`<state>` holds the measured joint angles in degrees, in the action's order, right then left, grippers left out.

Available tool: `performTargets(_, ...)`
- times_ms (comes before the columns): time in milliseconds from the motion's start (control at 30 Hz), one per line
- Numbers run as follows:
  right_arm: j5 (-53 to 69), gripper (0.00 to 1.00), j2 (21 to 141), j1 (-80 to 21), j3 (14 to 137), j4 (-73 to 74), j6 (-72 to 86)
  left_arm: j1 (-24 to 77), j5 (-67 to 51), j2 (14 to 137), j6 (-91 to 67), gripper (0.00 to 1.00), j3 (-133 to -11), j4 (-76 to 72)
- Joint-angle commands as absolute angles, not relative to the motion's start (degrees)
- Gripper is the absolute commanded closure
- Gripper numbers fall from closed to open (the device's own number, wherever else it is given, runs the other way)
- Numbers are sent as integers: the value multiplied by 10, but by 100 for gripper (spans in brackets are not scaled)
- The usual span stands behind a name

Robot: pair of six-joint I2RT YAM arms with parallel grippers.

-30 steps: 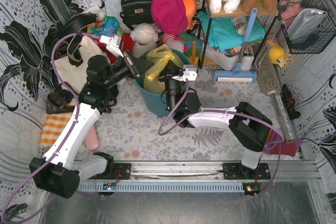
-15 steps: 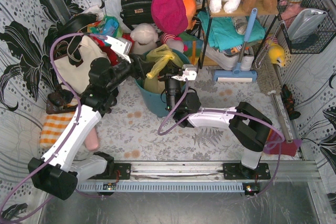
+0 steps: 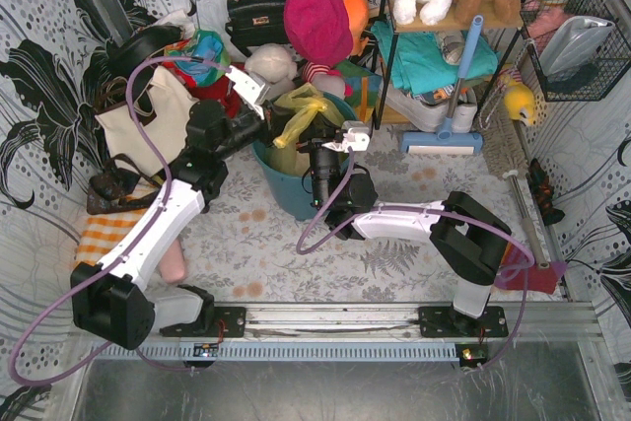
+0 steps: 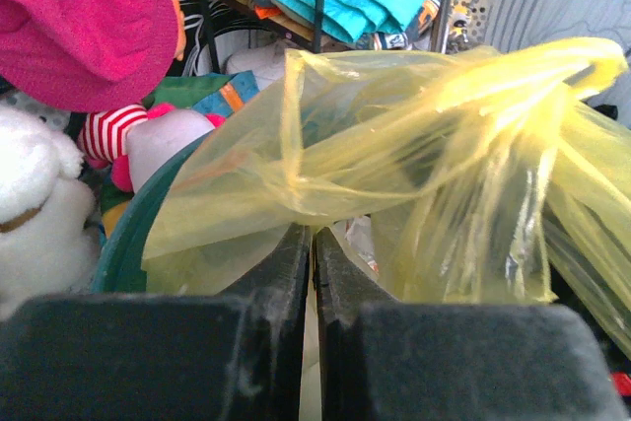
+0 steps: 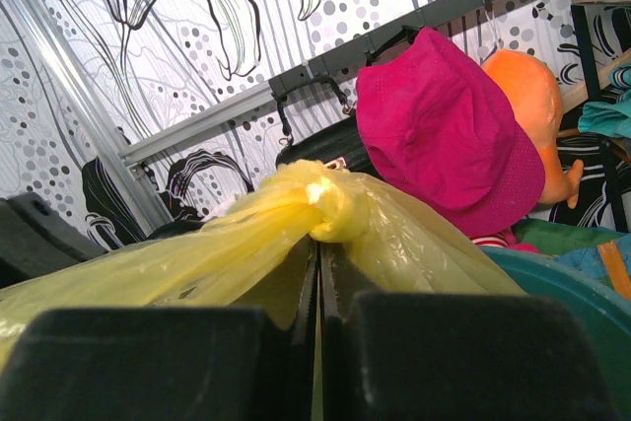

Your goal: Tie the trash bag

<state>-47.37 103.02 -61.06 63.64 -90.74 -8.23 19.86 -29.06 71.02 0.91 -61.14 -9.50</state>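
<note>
Dotted floral wall [image 5: 197, 36]; crinkly translucent yellow trash bag [image 5: 394, 234], knotted.

Trash bag [image 3: 301, 110] translucent yellow-green and glossy, with pale patches inside, possibly white paper, too blurred to confirm. Bin [image 3: 286, 189] teal. Hat [image 3: 317, 19] magenta. Handbag [image 3: 256, 15] black. Tote [image 3: 148, 125] cream with black straps. Left claw [image 4: 312, 244] and right claw [image 5: 317, 263] matte black. Left arm [image 3: 148, 239] and right arm [image 3: 399, 219] white with black joints. Worktop [image 3: 394, 263] pale grey, fern-leaf print, brownish stains. Walls [image 3: 39, 96] white with black flowers and dots. Folded cloth [image 3: 99, 239] orange-white check. Striped plush [image 4: 104, 130] red and white.
</note>
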Motion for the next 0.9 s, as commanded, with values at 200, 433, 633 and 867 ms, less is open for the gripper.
performTargets(200, -463, 100, 1031, -608, 653, -975, -83, 200, -403, 607, -14, 100, -557, -122)
performTargets(433, -421, 100, 1033, -608, 666, -971, -79, 201, -405, 596, -28, 100, -540, -84)
performTargets(633, -375, 100, 1031, -607, 674, -969, -75, 201, -392, 611, -35, 100, -538, -62)
performTargets(867, -354, 100, 1045, -607, 696, -966, -107, 211, -447, 625, -41, 100, -546, -54)
